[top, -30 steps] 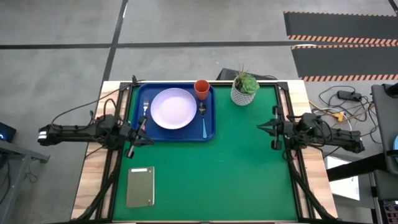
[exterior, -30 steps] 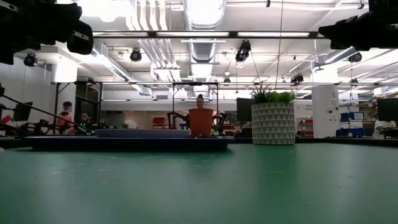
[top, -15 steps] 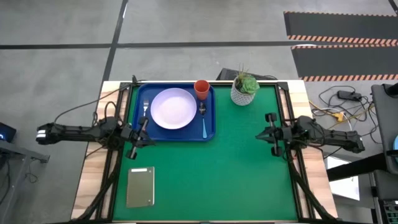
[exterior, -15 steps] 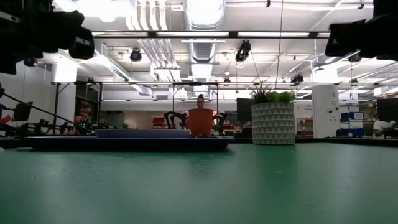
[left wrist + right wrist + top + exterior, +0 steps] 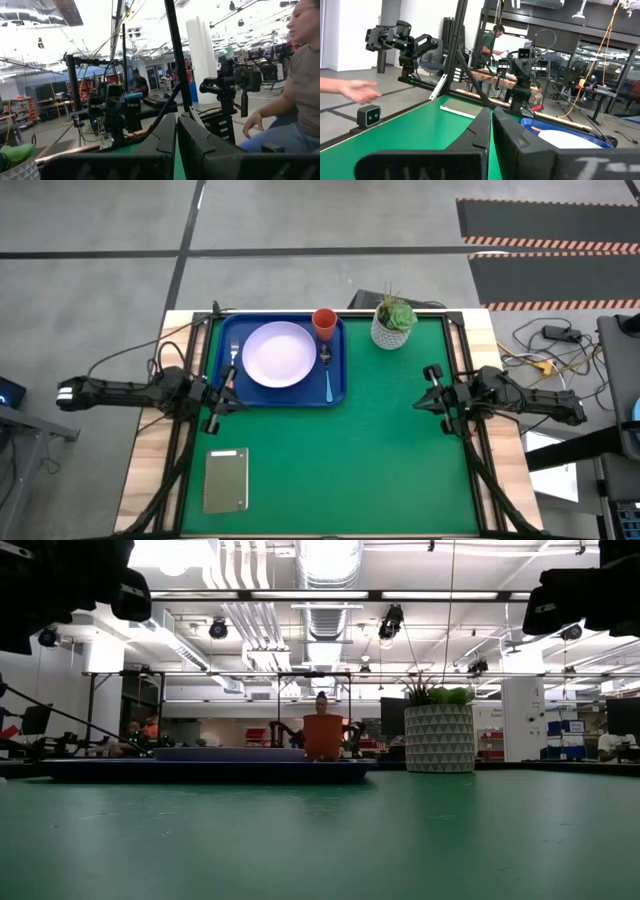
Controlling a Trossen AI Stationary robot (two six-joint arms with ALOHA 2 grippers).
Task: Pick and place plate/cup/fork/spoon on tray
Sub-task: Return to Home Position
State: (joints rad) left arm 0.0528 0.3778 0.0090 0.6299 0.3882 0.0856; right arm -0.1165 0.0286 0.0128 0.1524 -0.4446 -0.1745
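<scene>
The left gripper (image 5: 222, 395) has its two fingers pressed together with almost no gap, as the left wrist view shows, and it holds nothing; it hangs just beside the near left corner of the tray (image 5: 340, 395). The right gripper (image 5: 432, 392) is also brought together and empty, and it waits over the green table (image 5: 340, 470) well apart from the tray, on the right side. On the tray, the plate (image 5: 278, 354) lies flat in the middle, the cup (image 5: 324, 322) stands upright at the far right corner, the spoon (image 5: 327, 376) lies along the right side of the plate with its blue handle toward the near edge, and the fork (image 5: 234, 358) lies along the left side of the plate. So all four pieces seem to be placed, and I judge that the step in hand is only to bring the arms away to rest. To do this well, the left arm should lift a little and go outward, away from the tray rim, so that it does not push the tray or touch the fork. The potted plant (image 5: 393, 322) and the grey slab (image 5: 226, 479) are not part of this and should stay untouched.
</scene>
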